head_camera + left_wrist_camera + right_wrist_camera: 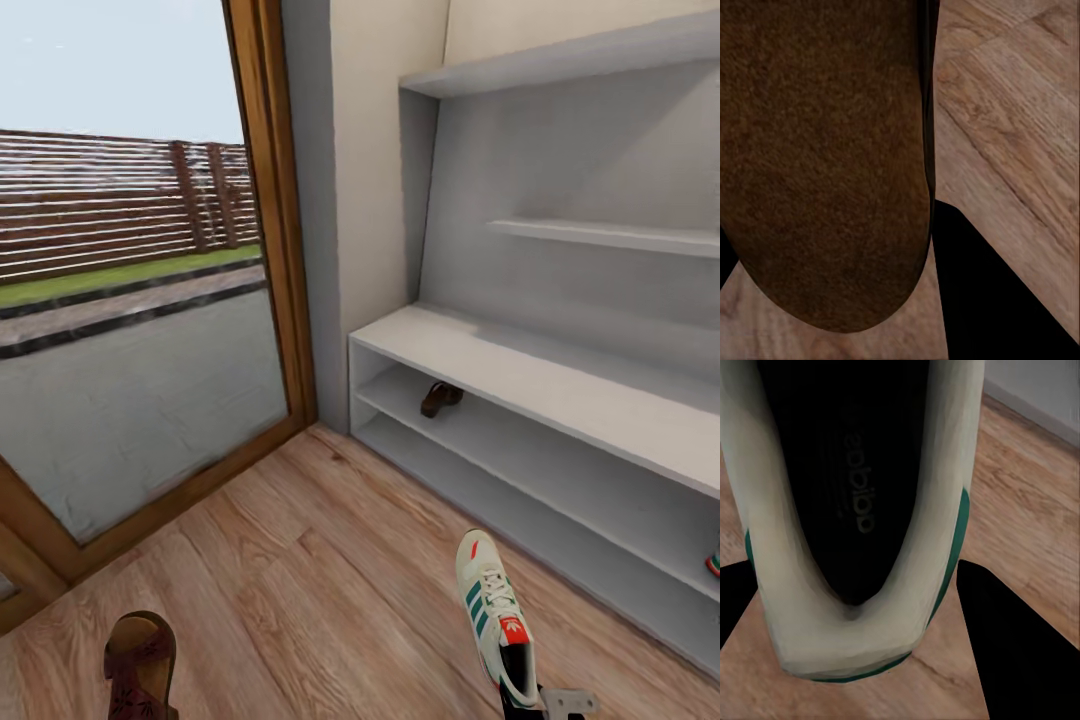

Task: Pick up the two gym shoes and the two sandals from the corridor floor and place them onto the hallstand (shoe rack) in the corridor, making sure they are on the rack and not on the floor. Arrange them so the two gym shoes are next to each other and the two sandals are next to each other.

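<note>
Holding a sneaker (494,618) by its heel, the right gripper (545,703) shows at the lower edge of the head view, where the shoe points away from the robot toward the rack (520,372) and its toe is above the floor (300,560). In the right wrist view the sneaker (862,510) is very close, its dark insole and cream heel rim between the two black fingers (1020,645), so this gripper is clenched on it. A sandal (140,665) shows at the lower left of the head view, over the wood planks. In the left wrist view the brown sandal (825,157) sits between the dark fingers (997,292) of the left gripper, with the floor (1020,112) behind it, so the left gripper seems to grasp it, though the contact itself is hidden. The second sandal (440,398) lies on the middle shelf of the rack, near its left end. At the right edge of the head view a small piece of the second sneaker (714,560) is visible on a lower shelf; I cannot tell how it lies. The rack stands against the wall, beside a glass door (140,300) with a wooden frame.
</note>
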